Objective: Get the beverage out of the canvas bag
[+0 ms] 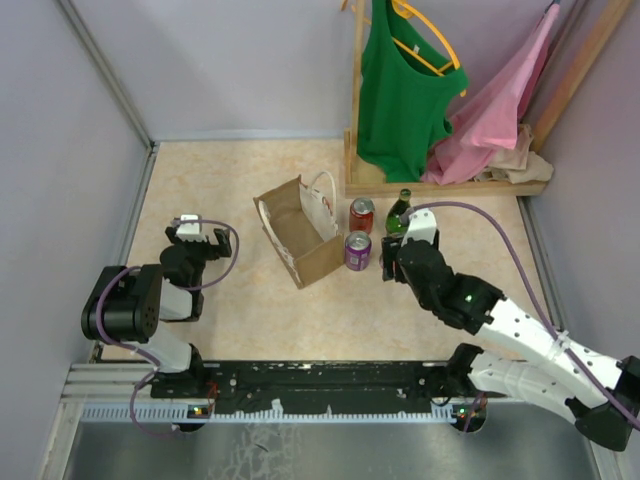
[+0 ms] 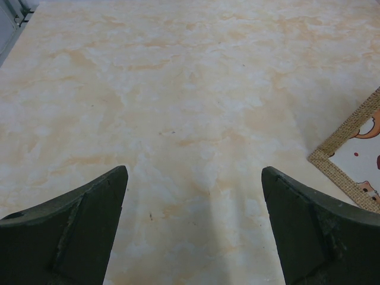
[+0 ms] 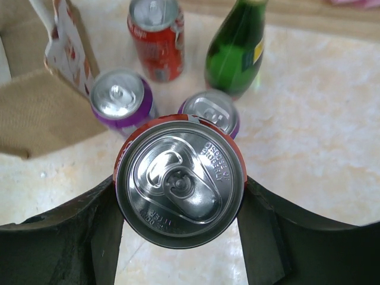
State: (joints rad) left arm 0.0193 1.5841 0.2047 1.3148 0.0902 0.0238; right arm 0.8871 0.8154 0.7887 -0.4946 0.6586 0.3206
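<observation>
right tool [image 3: 181, 196] | clamps held red can [image 3: 180, 178] | canvas bag [image 3: 35, 113] apart, leftward

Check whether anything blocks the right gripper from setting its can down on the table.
Partly. The held red can in the right gripper overlaps a purple can just beyond it; a second purple can, a second red can and a green bottle crowd ahead. Bare table lies beside the bottle.

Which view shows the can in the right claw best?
Right wrist: the red can fills the frame top-down, gripped by the right claw. Top external hides it under the claw. Left wrist shows only tabletop and a canvas bag corner.
</observation>
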